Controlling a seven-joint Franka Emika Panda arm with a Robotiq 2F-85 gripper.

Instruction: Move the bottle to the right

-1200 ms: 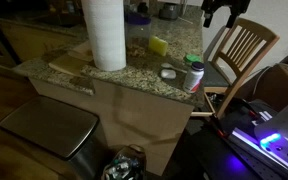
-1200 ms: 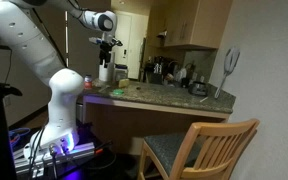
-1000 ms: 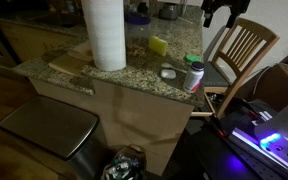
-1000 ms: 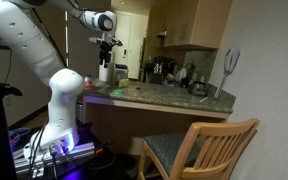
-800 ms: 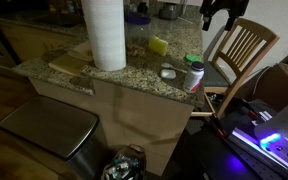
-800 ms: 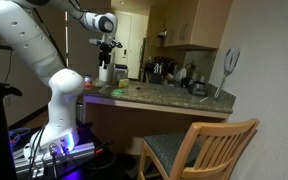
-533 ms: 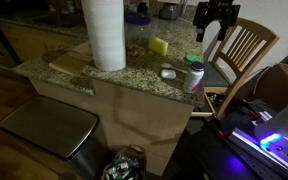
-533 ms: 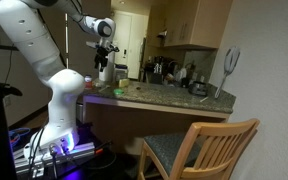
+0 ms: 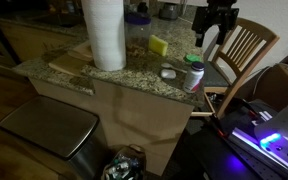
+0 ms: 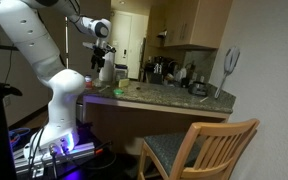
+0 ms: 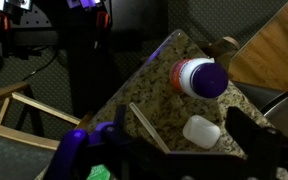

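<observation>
Gripper now lower and closer over worktop than a second ago; bottle unmoved. We find fingers spread apart, holding nothing. Bottle upright at worktop corner nearest chair, just beside small white disc. We judge approach only begun; grasp, shift right and release all outstanding.

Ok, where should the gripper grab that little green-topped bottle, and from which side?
Probably from straight above, fingers closing across the round body just under the cap. The bottle stands upright and squat near the corner of the counter, with the open gripper higher up. A flat white disc lies close beside it, so keep the fingers off that side.
</observation>
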